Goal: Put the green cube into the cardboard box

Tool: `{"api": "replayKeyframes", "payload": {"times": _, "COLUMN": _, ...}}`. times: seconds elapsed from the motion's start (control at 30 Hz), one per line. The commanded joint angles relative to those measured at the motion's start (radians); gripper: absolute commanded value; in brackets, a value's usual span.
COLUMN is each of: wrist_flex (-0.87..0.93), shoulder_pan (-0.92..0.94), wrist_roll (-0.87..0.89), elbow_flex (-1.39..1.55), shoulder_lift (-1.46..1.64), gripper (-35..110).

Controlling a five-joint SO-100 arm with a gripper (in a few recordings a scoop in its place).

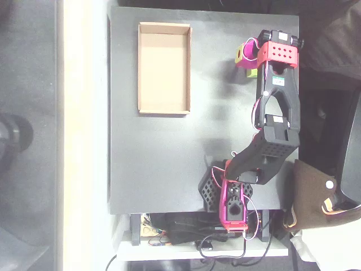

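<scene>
In the overhead view the cardboard box lies well left of the claw, open and empty, its long axis running up-down in the picture. A sliver of the green cube peeks out at the claw's lower edge, touching it; whether the jaws clamp it I cannot tell.

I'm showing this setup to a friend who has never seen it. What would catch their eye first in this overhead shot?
Probably the black and red arm bending along the right side of the dark table, with its magenta gripper at the upper right. Next, the pale cardboard box, open and with nothing in it, at the upper left. A sliver of the green cube peeks out just beneath the gripper.
</scene>
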Motion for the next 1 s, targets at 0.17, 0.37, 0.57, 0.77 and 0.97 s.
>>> {"api": "replayKeyframes", "payload": {"times": 0.17, "wrist_flex": 0.017, "shoulder_pan": 0.011, "wrist_roll": 0.011, "elbow_flex": 0.008, "shoulder_lift": 0.018, "gripper": 7}}
{"api": "replayKeyframes", "payload": {"times": 0.37, "wrist_flex": 0.017, "shoulder_pan": 0.025, "wrist_roll": 0.011, "elbow_flex": 0.008, "shoulder_lift": 0.02, "gripper": 3}}
{"api": "replayKeyframes", "payload": {"times": 0.57, "wrist_flex": 0.017, "shoulder_pan": 0.025, "wrist_roll": 0.011, "elbow_flex": -0.005, "shoulder_lift": 0.051, "gripper": 3}}
{"api": "replayKeyframes", "payload": {"times": 0.77, "wrist_flex": 0.017, "shoulder_pan": 0.028, "wrist_roll": 0.011, "elbow_flex": -0.005, "shoulder_lift": 0.17, "gripper": 3}}
{"api": "replayKeyframes", "payload": {"times": 0.97, "wrist_flex": 0.015, "shoulder_pan": 0.026, "wrist_roll": 0.011, "elbow_flex": -0.006, "shoulder_lift": 0.336, "gripper": 3}}
